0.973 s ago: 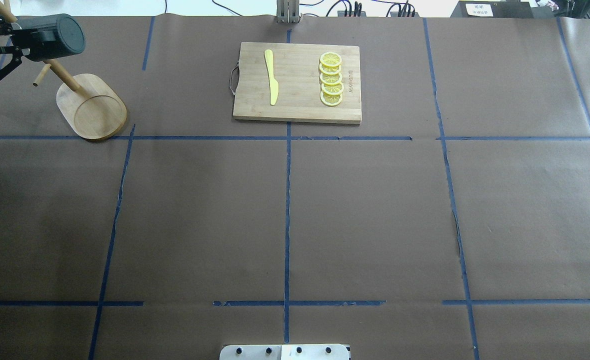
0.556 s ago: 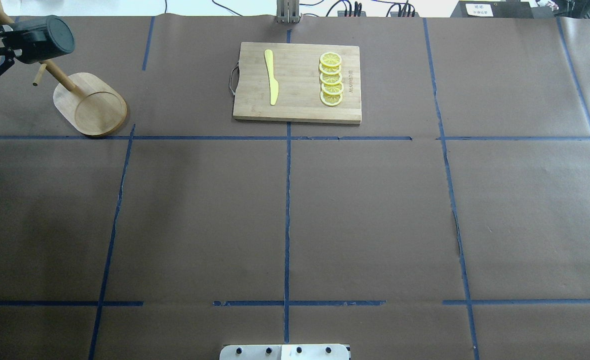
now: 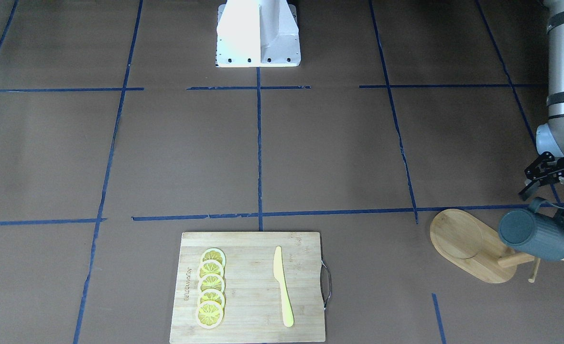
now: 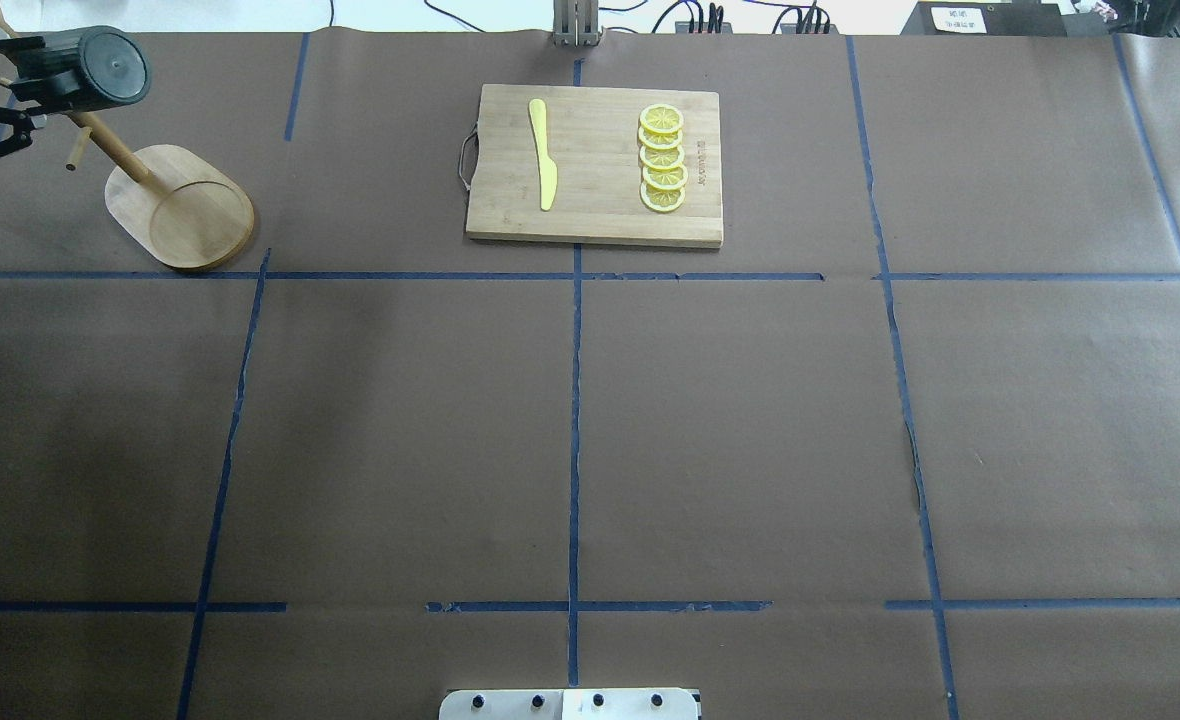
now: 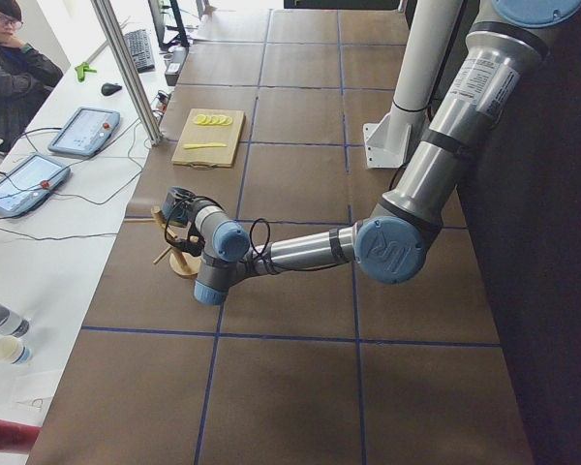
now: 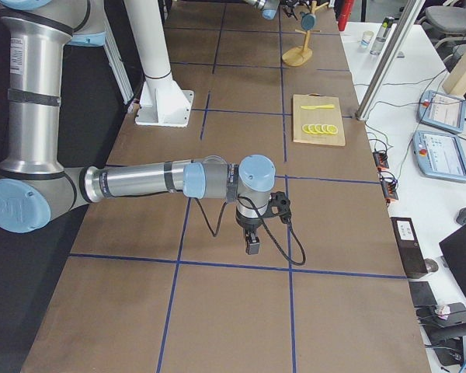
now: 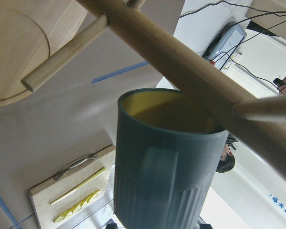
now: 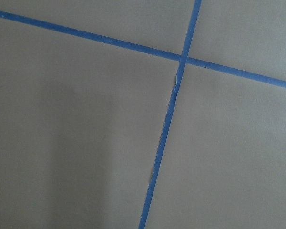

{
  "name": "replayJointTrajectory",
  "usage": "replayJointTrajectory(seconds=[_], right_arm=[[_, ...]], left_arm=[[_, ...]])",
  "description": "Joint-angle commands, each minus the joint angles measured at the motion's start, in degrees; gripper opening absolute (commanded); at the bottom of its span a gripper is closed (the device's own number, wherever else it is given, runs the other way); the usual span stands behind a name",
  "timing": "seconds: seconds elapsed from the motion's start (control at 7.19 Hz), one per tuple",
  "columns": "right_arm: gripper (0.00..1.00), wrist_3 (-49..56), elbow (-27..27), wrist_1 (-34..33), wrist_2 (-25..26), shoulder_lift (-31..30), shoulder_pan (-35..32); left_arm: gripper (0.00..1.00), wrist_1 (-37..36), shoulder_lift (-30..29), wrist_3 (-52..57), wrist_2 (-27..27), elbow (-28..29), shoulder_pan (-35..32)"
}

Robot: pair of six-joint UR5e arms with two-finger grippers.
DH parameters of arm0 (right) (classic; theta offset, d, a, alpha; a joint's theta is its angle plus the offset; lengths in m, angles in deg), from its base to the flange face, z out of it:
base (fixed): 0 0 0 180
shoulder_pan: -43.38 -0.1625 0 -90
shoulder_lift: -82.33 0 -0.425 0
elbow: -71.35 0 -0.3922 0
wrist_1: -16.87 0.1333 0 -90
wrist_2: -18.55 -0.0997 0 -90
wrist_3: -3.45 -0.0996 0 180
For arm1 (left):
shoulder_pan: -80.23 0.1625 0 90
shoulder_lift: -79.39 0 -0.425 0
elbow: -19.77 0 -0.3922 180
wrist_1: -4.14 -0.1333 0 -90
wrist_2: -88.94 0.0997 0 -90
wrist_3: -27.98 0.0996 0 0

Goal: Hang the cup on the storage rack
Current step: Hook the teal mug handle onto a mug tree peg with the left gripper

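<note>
Two arms work at a table (image 3: 310, 157) covered in brown paper with blue tape lines.

Front-facing view: the left gripper (image 3: 552, 203) is at the right edge. Its fingers are spread wide around the cup (image 3: 536, 234), letting go of it as it rests on its side on the rack's arm. The storage rack (image 3: 463, 244) stands just beneath the fingers, with its oval base flat on the paper. A cutting board (image 3: 248, 286) with a yellow knife (image 3: 282, 286) and lemon slices (image 3: 210, 289) lies well away from the fingers.

Overhead view: the cup's round bottom points away from the fingers, and the rack's post rises to just below it.

Left wrist view: the cup fills the space ahead of the fingers, yellow inside showing. The post crosses at its rim — touching or just beside, I cannot tell.

Right-side view: the right gripper (image 6: 252, 247) points down over paper, far from the cup. Whether its fingers are wide or narrow cannot be told.

Right wrist view: only paper and crossing tape.
</note>
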Motion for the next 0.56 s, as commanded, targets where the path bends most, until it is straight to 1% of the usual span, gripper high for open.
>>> replayJointTrajectory(seconds=[0.0,0.28,0.42], right_arm=[[1.0,0.0,0.0,0.0,-0.1,0.0,0.0],[1.0,0.0,0.0,-0.1,-0.1,0.0,0.0],[1.0,0.0,0.0,-0.1,-0.1,0.0,0.0]], left_arm=[[1.0,0.1,-0.1,0.0,-0.1,-0.7,-0.2],[1.0,0.1,0.1,-0.2,-0.3,-3.2,-0.5],[1.0,0.0,0.5,-0.2,-0.5,-6.2,-0.6]])
